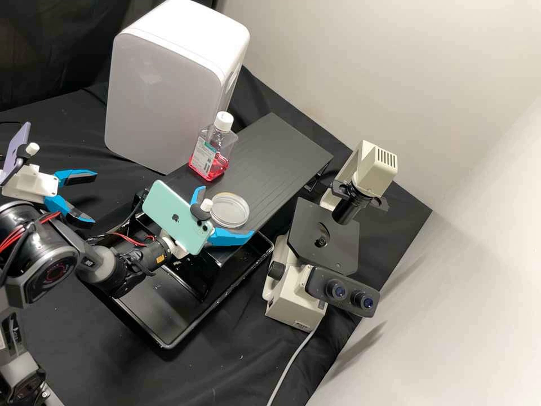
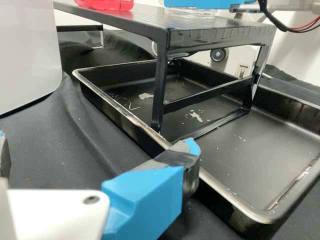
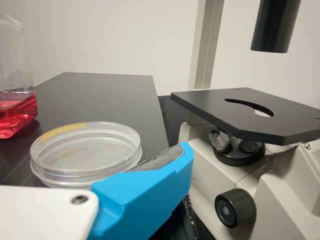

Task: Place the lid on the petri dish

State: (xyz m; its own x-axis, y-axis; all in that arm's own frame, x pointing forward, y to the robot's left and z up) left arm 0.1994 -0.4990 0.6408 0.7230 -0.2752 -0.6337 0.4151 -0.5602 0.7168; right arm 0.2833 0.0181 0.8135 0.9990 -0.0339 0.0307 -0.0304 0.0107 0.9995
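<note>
High view: lid looks already seated on the petri dish near the shelf's front edge; right gripper, spread open, need only withdraw.

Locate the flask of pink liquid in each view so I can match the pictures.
High view: the flask stands on the black raised shelf, at the edge nearest the white box.
Left wrist view: the flask's red base sits on the shelf.
Right wrist view: the flask stands beyond the petri dish.
Shared landmark: the shelf.
</note>
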